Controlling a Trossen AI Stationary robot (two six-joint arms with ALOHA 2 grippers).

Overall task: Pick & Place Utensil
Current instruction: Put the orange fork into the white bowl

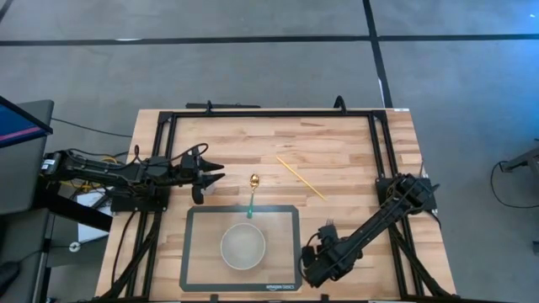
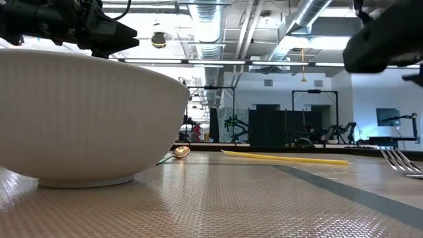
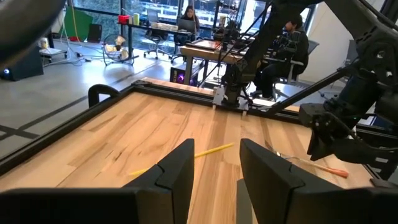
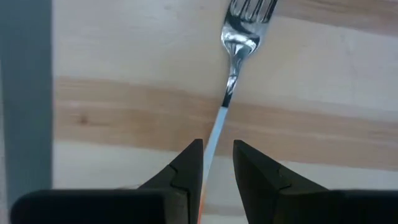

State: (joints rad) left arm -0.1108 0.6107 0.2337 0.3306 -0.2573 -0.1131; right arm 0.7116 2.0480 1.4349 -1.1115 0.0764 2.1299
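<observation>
A fork [image 4: 231, 74] with silver tines and an orange handle end lies on the wooden table right of the grey mat [image 1: 195, 252]; it also shows in the high view [image 1: 328, 227] and the low view [image 2: 400, 160]. My right gripper [image 4: 217, 149] is narrowly open low over it, one finger on either side of the fork's handle. Wood shows between the handle and one finger. My left gripper [image 1: 217, 175] is open and empty above the table's left part, left of a green-handled spoon [image 1: 252, 195].
A white bowl [image 1: 242, 246] stands on the mat near the front edge. The spoon's handle end lies on the mat's far edge. A yellow chopstick [image 1: 301, 178] lies slantwise at the table's middle right. A black frame [image 1: 269, 114] runs around the table. People sit in the room beyond.
</observation>
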